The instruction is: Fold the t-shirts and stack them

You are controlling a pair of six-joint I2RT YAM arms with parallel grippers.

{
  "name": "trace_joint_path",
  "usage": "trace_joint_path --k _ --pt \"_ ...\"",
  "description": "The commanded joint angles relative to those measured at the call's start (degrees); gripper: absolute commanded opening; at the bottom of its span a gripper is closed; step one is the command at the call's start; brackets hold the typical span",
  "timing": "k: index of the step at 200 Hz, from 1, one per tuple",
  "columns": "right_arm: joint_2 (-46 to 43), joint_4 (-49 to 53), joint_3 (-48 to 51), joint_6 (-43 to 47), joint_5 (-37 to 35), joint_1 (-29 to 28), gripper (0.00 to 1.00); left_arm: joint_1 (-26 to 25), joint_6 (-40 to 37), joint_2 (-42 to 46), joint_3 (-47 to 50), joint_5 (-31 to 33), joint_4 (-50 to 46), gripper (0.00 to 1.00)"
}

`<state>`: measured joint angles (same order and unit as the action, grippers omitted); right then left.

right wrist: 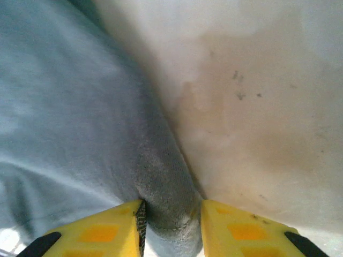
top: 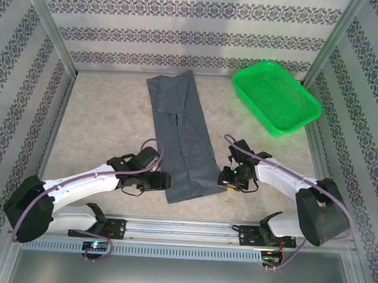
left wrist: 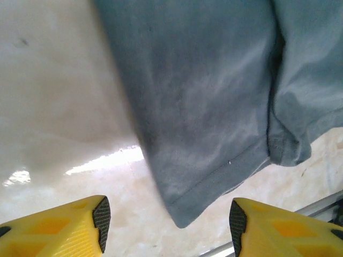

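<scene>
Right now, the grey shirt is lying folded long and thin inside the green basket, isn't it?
Not quite. The shirt is folded long and thin, but it is not inside the basket. It lies on the table, and the basket sits apart from it, at the far right. The top view shows this.

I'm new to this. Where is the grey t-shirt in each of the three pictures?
Top view: t-shirt, a long folded strip down the middle of the table.
Left wrist: t-shirt at upper right, one corner pointing down.
Right wrist: t-shirt over the left half, its edge bunched at the bottom.
Shared landmark: the near hem.
</scene>
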<state>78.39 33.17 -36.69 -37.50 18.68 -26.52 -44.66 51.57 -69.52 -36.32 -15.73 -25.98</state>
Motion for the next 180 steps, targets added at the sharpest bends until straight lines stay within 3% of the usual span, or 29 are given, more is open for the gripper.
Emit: trace_joint_path --k 1,80,112,145,180 --pt "1.19 1.2 0.19 0.84 -0.94 -0.88 0.35 -2.62 4.44 -2.47 1.06 -2.24 3.46 0.62" --pt "1.62 4.9 -2.17 -3.45 1.12 -8.5 0.18 -8.67 19.81 -3.12 10.96 -0.43 18.61 0.61" --pt "1.38 4.3 -1.96 -4.95 2.44 -10.74 0.07 -10.0 22.51 -7.92 10.27 1.23 24.95 0.56" --pt "0.71 4.57 -2.34 -5.68 3.5 -12.21 0.0 -10.0 26.6 -11.33 11.57 3.67 31.36 0.36" --pt "-1.94 5.46 -1.92 -6.24 5.56 -13.2 0.0 -9.92 27.33 -2.99 13.82 6.66 21.98 0.01"
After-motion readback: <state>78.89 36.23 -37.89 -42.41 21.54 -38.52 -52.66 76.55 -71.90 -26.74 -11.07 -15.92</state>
